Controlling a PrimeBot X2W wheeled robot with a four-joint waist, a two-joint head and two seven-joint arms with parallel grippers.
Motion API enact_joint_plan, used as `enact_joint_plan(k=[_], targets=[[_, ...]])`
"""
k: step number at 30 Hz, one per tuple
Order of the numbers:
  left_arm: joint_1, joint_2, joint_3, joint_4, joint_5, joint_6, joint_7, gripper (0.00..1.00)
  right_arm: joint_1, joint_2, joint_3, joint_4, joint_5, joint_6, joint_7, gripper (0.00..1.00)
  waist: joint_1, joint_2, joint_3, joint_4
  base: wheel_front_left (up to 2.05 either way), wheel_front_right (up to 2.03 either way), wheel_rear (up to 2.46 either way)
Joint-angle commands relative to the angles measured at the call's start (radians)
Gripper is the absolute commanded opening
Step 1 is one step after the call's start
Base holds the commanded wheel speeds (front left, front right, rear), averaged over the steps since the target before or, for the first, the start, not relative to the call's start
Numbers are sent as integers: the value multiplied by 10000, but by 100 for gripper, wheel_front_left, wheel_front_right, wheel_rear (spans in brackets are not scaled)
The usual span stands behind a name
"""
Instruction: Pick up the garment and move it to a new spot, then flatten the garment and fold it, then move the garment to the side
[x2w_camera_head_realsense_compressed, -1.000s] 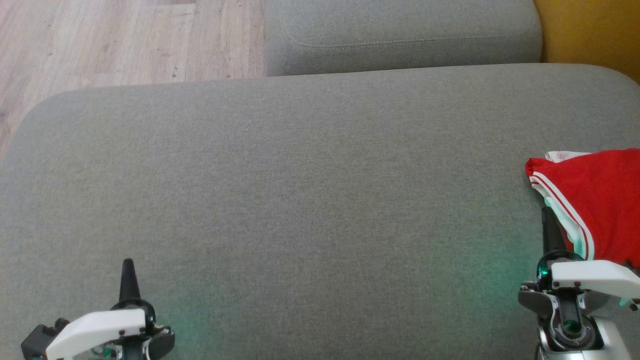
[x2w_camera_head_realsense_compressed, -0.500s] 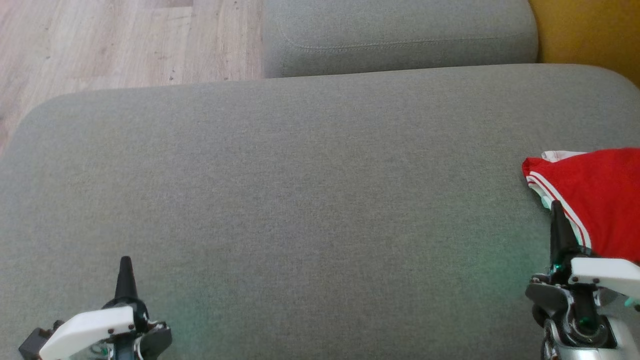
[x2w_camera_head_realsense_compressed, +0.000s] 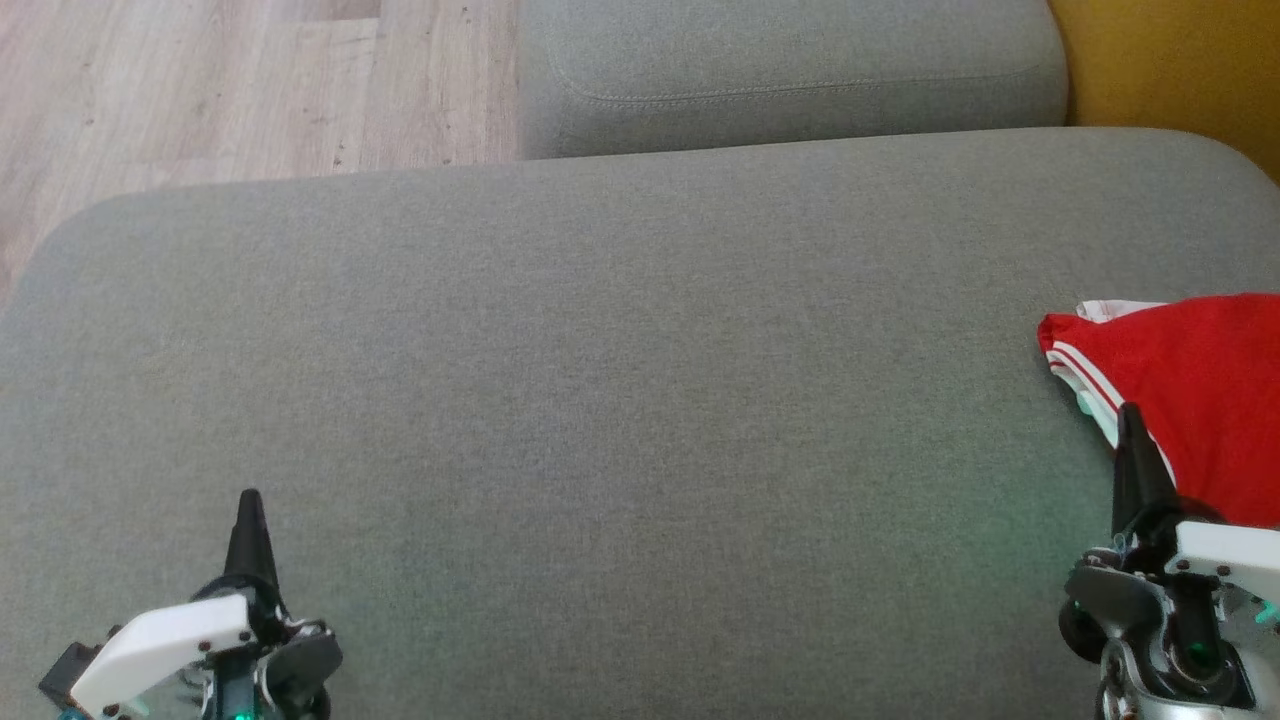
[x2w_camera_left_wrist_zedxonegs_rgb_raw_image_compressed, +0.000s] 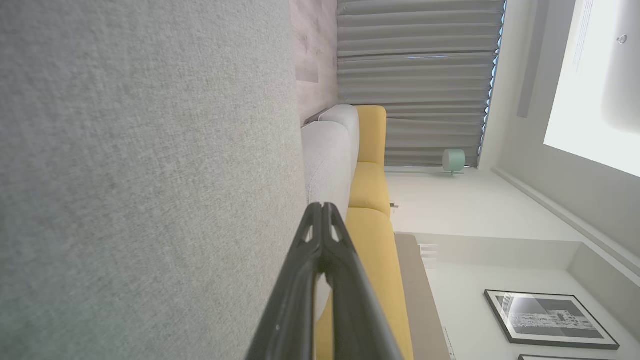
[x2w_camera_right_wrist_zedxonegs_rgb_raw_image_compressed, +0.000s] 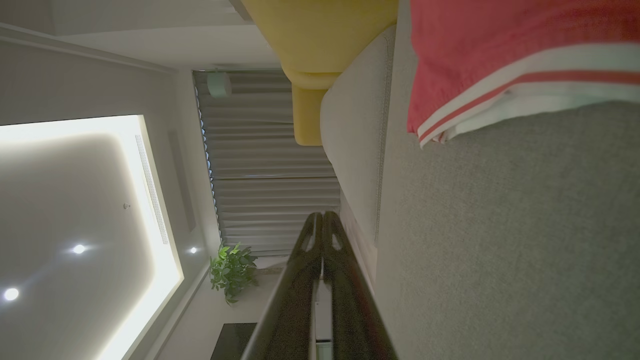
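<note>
The garment (x2w_camera_head_realsense_compressed: 1200, 400), red with a white, red-striped band along its edge, lies on the grey sofa cushion (x2w_camera_head_realsense_compressed: 640, 400) at the far right and is cut off by the picture's edge. No lettering shows. My right gripper (x2w_camera_head_realsense_compressed: 1130, 412) is shut and empty, its tip over the garment's striped near edge. In the right wrist view the garment (x2w_camera_right_wrist_zedxonegs_rgb_raw_image_compressed: 490, 45) lies ahead and to the side of the shut right gripper (x2w_camera_right_wrist_zedxonegs_rgb_raw_image_compressed: 322, 215). My left gripper (x2w_camera_head_realsense_compressed: 250, 497) is shut and empty at the lower left, over bare cushion; the left wrist view shows its fingers (x2w_camera_left_wrist_zedxonegs_rgb_raw_image_compressed: 322, 206) pressed together.
A second grey cushion (x2w_camera_head_realsense_compressed: 790, 70) stands behind the big one. Wooden floor (x2w_camera_head_realsense_compressed: 200, 90) lies beyond the cushion's rounded far-left corner. A yellow seat (x2w_camera_head_realsense_compressed: 1170, 60) borders the far right corner.
The view has drifted slightly left. My right gripper has shifted right and slightly forward, its tip now over the garment's edge. The left gripper has edged forward a little.
</note>
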Motion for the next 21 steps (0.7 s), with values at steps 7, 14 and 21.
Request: enact_joint_plan(k=[7,14,21], targets=[[-468,89,416,-361,-55,-69,71,0,-214,-49,202,-399,67,69,60,0,0,0,0,1,0,0,0],[-468,89,416,-361,-55,-69,71,0,-214,-49,202,-399,68,69,60,0,0,0,0,1,0,0,0],[-468,89,416,-362,-55,-69,71,0,-214,-49,203,-399,68,69,60,0,0,0,0,1,0,0,0]])
